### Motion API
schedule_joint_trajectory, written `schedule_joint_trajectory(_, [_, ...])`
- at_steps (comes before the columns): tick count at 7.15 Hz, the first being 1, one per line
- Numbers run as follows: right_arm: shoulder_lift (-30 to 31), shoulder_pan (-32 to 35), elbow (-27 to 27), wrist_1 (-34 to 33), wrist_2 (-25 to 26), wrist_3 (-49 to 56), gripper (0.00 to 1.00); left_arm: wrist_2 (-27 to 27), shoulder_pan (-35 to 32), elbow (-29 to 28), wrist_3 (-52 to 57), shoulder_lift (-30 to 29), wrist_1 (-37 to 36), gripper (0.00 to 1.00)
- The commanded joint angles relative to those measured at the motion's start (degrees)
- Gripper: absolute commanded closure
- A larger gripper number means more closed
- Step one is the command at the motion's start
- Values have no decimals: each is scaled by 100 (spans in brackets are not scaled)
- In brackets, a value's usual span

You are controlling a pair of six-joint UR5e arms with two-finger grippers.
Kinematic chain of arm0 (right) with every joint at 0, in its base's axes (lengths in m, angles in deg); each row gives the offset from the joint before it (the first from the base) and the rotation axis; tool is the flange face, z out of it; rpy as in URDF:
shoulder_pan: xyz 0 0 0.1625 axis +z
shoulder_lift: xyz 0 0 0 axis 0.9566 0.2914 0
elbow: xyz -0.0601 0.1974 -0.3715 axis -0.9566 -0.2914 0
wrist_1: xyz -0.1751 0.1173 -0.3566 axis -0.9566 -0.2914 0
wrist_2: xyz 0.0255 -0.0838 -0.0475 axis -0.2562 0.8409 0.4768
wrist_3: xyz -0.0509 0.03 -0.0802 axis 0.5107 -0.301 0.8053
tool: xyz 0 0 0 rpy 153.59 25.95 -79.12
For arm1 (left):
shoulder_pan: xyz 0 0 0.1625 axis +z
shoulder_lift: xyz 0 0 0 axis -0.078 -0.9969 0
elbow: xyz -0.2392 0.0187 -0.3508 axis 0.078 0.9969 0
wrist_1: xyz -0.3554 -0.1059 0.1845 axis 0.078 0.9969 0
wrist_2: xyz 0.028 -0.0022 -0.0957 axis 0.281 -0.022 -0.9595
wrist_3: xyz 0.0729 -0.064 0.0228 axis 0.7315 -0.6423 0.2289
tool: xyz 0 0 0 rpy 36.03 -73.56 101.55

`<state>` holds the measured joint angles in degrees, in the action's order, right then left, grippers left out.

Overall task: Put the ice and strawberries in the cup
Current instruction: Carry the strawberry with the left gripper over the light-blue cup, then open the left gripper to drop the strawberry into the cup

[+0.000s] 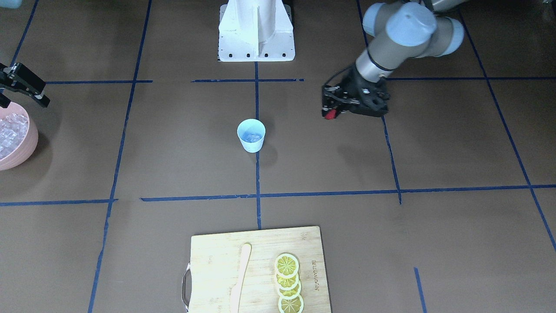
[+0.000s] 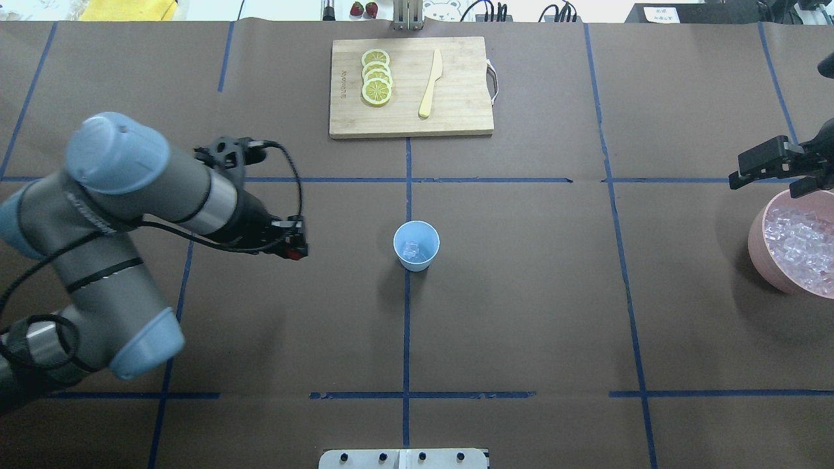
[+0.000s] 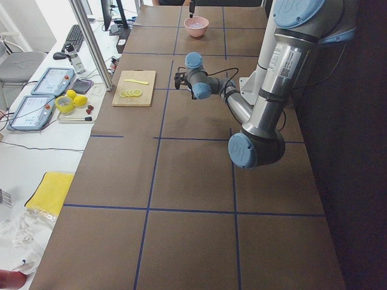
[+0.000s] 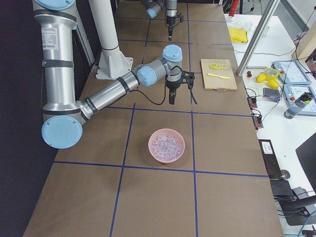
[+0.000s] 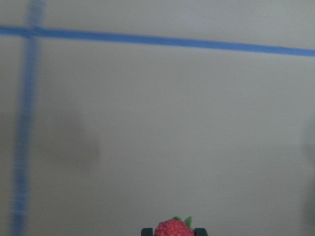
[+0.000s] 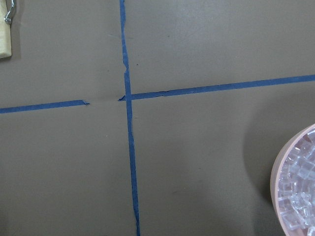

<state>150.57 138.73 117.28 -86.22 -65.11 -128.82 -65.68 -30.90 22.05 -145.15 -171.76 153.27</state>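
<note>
The light-blue cup stands upright at the table's middle on a blue tape line, with an ice cube inside; it also shows in the front view. My left gripper is shut on a small red strawberry with a green top, held above the table to the cup's left, apart from it. My right gripper hovers at the far rim of the pink bowl of ice cubes. It looks open and empty; no fingertips show in its wrist view.
A wooden cutting board at the far middle edge holds several lemon slices and a pale knife. Two more strawberries lie beyond the table's far edge. The robot base stands in front of the cup.
</note>
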Motion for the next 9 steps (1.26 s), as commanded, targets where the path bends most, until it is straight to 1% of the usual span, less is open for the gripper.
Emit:
schedule_joint_trajectory(1, [11, 16, 17, 0, 0, 13, 0, 615, 487, -395, -393, -1198, -486, 100])
schedule_joint_trajectory(2, [11, 16, 26, 0, 0, 4, 0, 705, 497, -780, -394, -1533, -460, 100])
schedule_joint_trajectory(3, [11, 16, 26, 0, 0, 4, 0, 793, 497, -976, -385, -1667, -451, 100])
schedule_joint_trajectory(4, [11, 16, 43, 0, -9, 4, 0, 959, 506, -1021, -377, -1694, -433, 100])
schedule_joint_trajectory(5, [11, 16, 43, 0, -17, 4, 0, 996, 532, -1039, -368, -1703, -424, 100])
schedule_joint_trajectory(6, [11, 16, 43, 0, -18, 4, 0, 996, 532, -1074, -368, -1721, -424, 97])
schedule_joint_trajectory(7, [11, 16, 43, 0, -18, 4, 0, 996, 550, -1074, -376, -1738, -424, 90])
schedule_joint_trajectory(8, [11, 16, 43, 0, -18, 4, 0, 1005, 550, -1074, -376, -1738, -424, 68])
schedule_joint_trajectory(9, [20, 16, 43, 0, -18, 4, 0, 1022, 550, -1074, -376, -1738, -424, 38])
